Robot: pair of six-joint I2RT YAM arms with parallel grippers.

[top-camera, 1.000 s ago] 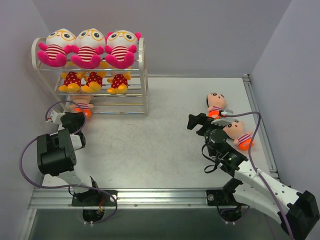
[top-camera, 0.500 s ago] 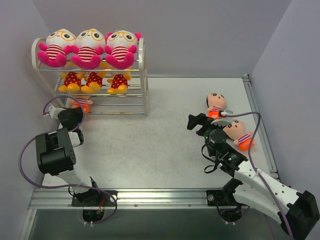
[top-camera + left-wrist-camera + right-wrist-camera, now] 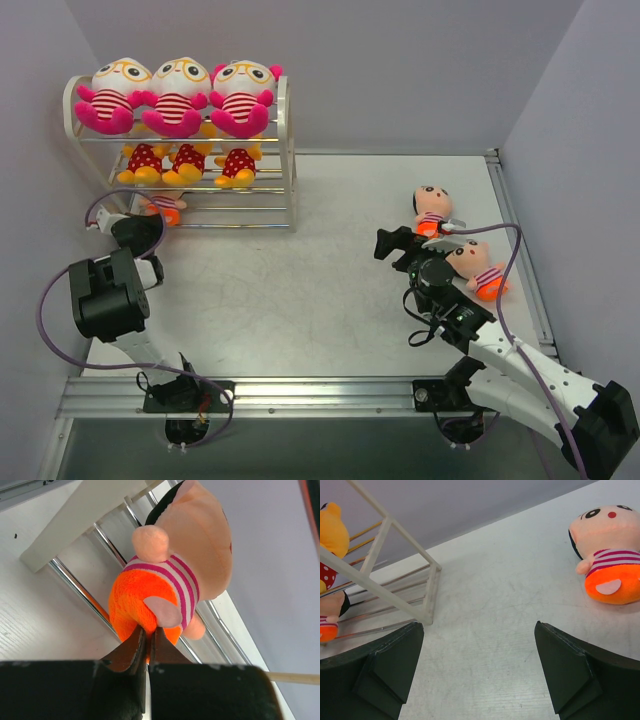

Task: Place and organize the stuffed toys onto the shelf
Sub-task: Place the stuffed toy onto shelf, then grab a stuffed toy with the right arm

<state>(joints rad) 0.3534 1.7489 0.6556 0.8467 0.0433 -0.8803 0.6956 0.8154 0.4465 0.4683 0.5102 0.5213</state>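
Observation:
The cream wire shelf [image 3: 289, 150] stands at the back left. Three pink stuffed toys [image 3: 178, 95] sit on its top tier and three yellow ones in red dotted dresses [image 3: 188, 160] on the middle tier. My left gripper [image 3: 138, 224] is shut on the orange pants of a peach-faced toy [image 3: 164, 206] at the left end of the bottom tier. In the left wrist view the toy [image 3: 185, 555] lies over the rods [image 3: 80, 587], with the gripper [image 3: 148, 645] pinching it. My right gripper [image 3: 384, 243] is open and empty [image 3: 480, 665]. Two peach-faced toys [image 3: 432, 210] [image 3: 480, 268] lie beside it.
Grey walls close in on the left, back and right of the table. The shelf's corner post [image 3: 427, 600] shows in the right wrist view, with one peach toy [image 3: 610, 565] lying at the far right. A metal rail [image 3: 300, 395] runs along the near edge.
My left gripper has moved a little back and left toward the shelf, carrying the peach toy further onto the bottom tier. The right arm has not moved.

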